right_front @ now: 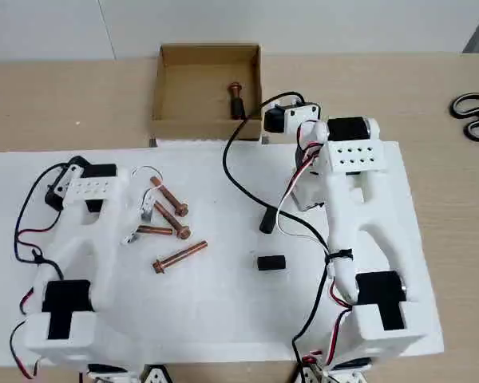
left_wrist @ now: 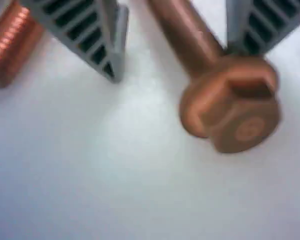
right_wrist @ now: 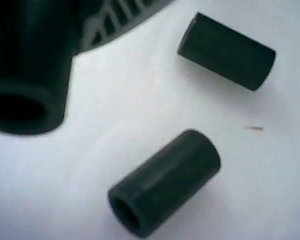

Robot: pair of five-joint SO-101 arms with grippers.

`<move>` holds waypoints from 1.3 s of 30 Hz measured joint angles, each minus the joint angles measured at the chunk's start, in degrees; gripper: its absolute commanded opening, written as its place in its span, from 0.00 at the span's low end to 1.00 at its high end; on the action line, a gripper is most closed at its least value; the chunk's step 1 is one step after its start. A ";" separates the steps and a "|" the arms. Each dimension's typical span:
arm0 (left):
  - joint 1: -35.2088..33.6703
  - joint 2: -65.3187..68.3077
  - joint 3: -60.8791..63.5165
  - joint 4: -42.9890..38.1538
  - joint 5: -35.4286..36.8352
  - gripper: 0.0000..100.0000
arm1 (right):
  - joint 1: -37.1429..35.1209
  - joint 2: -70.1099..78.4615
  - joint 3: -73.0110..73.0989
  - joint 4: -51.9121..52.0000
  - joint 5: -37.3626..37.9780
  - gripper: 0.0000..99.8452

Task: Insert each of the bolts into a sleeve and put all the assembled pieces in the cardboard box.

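4 loose bolts (right_front: 180, 257): copper, hex flanged heads | sleeves (right_wrist: 165, 187): black, hollow

We log: left gripper (left_wrist: 175, 60) down at the foam pad (right_front: 223, 319), jaws spread wide; right arm (right_front: 347, 215) stretched along that pad's right side, wrist bent inward.

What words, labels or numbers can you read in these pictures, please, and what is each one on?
No text can be read anywhere.
Bolt head: a faint round stamp, too blurred to read.
Box and sleeves: no print to be seen.
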 measured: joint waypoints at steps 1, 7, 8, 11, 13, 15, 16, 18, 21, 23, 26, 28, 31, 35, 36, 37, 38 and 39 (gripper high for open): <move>0.00 0.26 -0.79 0.53 0.00 0.10 | 0.00 0.00 0.00 0.00 0.00 0.01; 0.26 1.93 -5.10 1.76 0.09 0.01 | 0.09 0.00 0.00 0.00 0.00 0.01; 0.26 2.11 -5.36 1.76 0.09 0.01 | 0.00 0.00 0.00 0.00 0.00 0.01; 0.26 2.29 -5.71 1.85 0.09 0.01 | 0.00 0.00 0.00 0.00 0.00 0.01; 0.26 2.29 -5.71 1.85 0.09 0.01 | 0.09 0.00 0.00 0.00 0.00 0.01; 0.26 2.46 -6.15 2.02 0.09 0.01 | 0.00 0.00 0.00 0.00 0.00 0.01; 0.26 2.73 -6.95 2.64 0.18 0.01 | 0.00 0.00 0.00 0.00 0.00 0.01; 0.26 3.52 -9.49 5.19 -0.97 0.01 | 0.00 0.00 0.00 0.00 0.00 0.01; -0.18 3.87 -14.77 11.96 -5.89 0.01 | 0.00 0.00 0.00 0.00 0.00 0.01; -0.35 3.87 -19.43 16.00 -9.76 0.01 | 0.00 0.00 0.00 0.00 0.00 0.01; 0.00 3.87 -26.29 22.42 -14.07 0.01 | 0.00 0.00 0.00 0.00 0.00 0.01; -0.26 3.87 -30.77 25.05 -16.62 0.01 | -0.09 0.00 0.00 0.00 0.00 0.01; -0.18 3.87 -37.45 28.75 -19.52 0.01 | -1.58 -1.14 0.00 0.88 0.00 0.01; -0.26 3.87 -43.43 29.54 -25.14 0.01 | -4.84 -6.59 0.00 1.93 0.00 0.01; -0.26 3.87 -44.13 29.54 -25.76 0.01 | -5.45 -8.00 0.00 2.11 0.00 0.01; -0.26 3.43 -44.48 29.63 -26.11 0.01 | -5.98 -9.49 0.00 2.37 0.00 0.01; -0.26 2.81 -44.66 29.71 -26.46 0.01 | -6.59 -10.73 0.00 2.73 0.00 0.01; -0.26 1.85 -44.84 29.80 -27.25 0.01 | -7.21 -11.87 0.00 3.43 0.00 0.01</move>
